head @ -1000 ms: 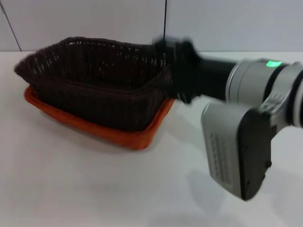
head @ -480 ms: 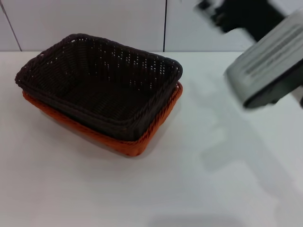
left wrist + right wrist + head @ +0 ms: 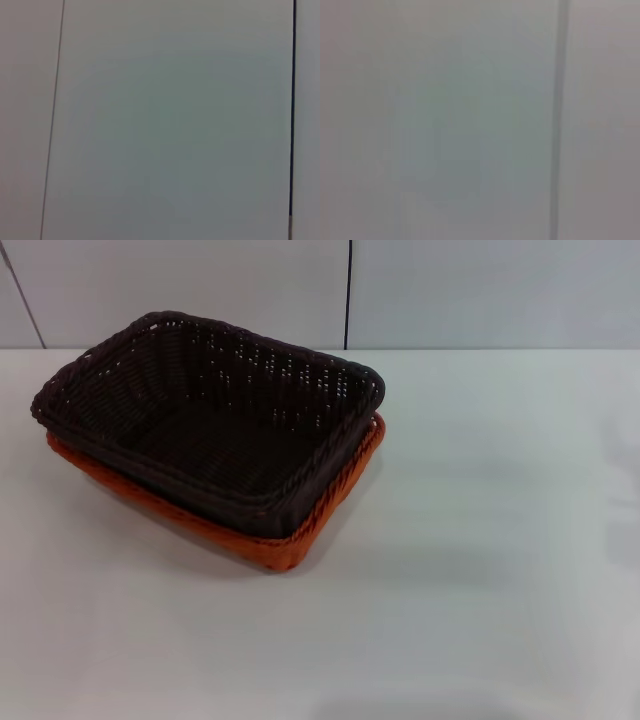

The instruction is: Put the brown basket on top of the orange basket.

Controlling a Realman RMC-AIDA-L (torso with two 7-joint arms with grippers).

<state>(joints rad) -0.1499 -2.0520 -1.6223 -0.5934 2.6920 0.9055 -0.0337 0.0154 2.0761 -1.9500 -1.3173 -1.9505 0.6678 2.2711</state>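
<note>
Brown basket (image 3: 215, 420) sits nested in orange basket (image 3: 290, 545), upright, rim level, opening up. Orange rim shows along near long side and right-hand short end under brown rim. Stack rests on white surface (image 3: 480, 570), left half, near far edge, turned at slight angle to that edge. Pale panelled wall (image 3: 480, 290) behind. Neither end effector in view in any current picture; state of left and right not seen. Both wrist views show only pale panel with dark seam.

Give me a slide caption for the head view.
Brown basket nested in orange basket on white table.
</note>
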